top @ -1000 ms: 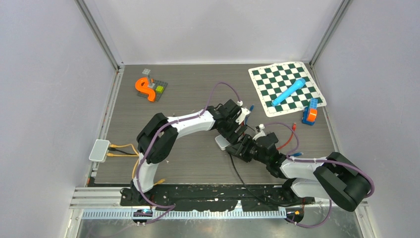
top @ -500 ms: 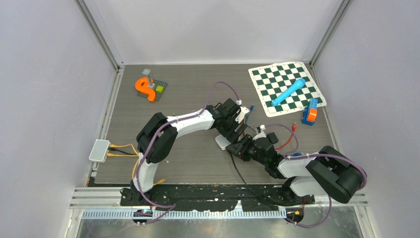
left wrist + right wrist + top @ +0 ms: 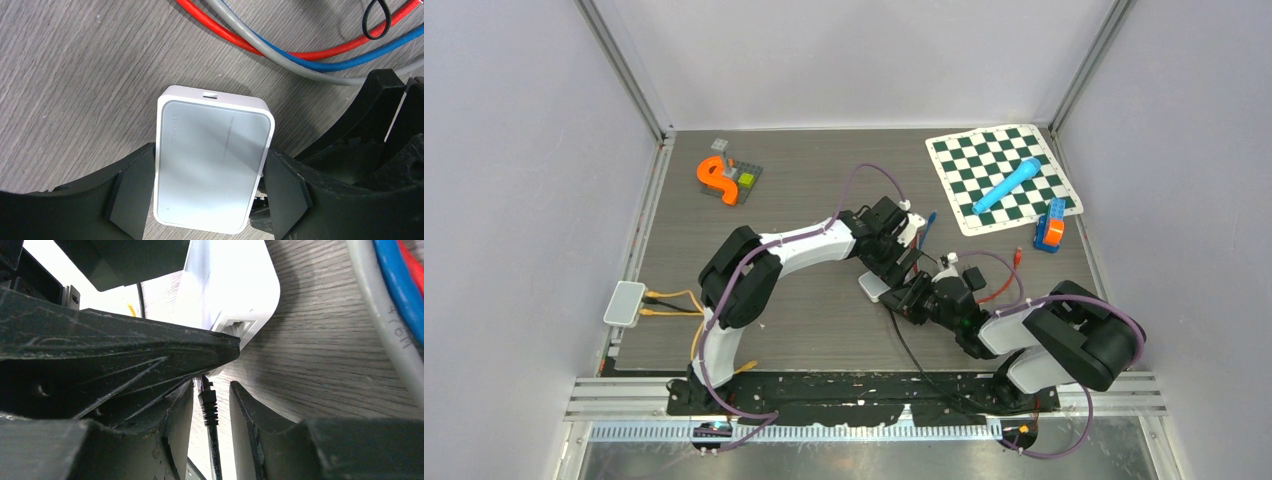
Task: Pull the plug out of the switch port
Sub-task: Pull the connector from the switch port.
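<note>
**Both arms meet at the switch (image 3: pixel 872 288)**

From above, the arms stretch inward and converge mid-table, half hiding the white box. The left wrist view alone reads "TP-LINK" on it, and the left gripper (image 3: pixel 210 192) clamps its sides. Only the right wrist view shows the black plug (image 3: pixel 207 402), flanked by the right gripper (image 3: pixel 211 412); I cannot tell whether it pinches.

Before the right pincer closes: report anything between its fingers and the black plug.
Nothing visible does. The black moulded plug sits in the gap of the right pincer, a finger on each side. The left pincer, clamping the white rectangular network switch, has a finger close by, not in between.
</note>
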Tool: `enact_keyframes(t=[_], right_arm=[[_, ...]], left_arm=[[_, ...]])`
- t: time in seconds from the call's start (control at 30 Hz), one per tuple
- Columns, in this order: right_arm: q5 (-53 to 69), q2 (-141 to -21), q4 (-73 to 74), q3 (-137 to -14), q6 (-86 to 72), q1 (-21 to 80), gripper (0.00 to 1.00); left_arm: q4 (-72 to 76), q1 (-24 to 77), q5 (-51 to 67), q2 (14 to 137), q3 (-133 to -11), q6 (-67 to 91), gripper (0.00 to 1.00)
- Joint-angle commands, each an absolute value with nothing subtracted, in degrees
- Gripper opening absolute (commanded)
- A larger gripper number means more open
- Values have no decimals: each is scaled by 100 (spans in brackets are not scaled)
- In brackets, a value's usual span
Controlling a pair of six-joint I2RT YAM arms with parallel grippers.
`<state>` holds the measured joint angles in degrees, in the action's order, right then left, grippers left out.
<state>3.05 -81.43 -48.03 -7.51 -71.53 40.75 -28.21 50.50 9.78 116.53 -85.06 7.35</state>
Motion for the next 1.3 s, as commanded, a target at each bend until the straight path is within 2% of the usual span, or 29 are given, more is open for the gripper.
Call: enact_keyframes(t=[0.0,0.4,0.5,0.7,0.87,1.1,1.27], right_arm=[[52,-8190,-5312,-960,-7242,4095,39],[-75,-7793,-4751,-1031,-6968,4094,24],[-237,-7609,-4405,-1080,-6906,4086,24],[-230,-7635,-4310,-1130,-6940,4090,31],[-185,-7609,-4343,-1120,-6919,4085,23],[-180,-7471,-4125,-1138,-6856,4087,23],[-206,-7482,-3924,-1200,-6882,4087,33]], left_arm=[[-2821,5071,1256,11620,-8679,869,39],[-2688,5071,1332,11499,-8543,915,38],[-2690,5071,1325,11481,-8535,912,38],[-2697,5071,1389,11514,-8573,923,38],[-2733,5071,1356,11480,-8558,888,38],[-2700,5071,1355,11435,-8467,912,38],[-2694,5071,1371,11458,-8498,929,38]])
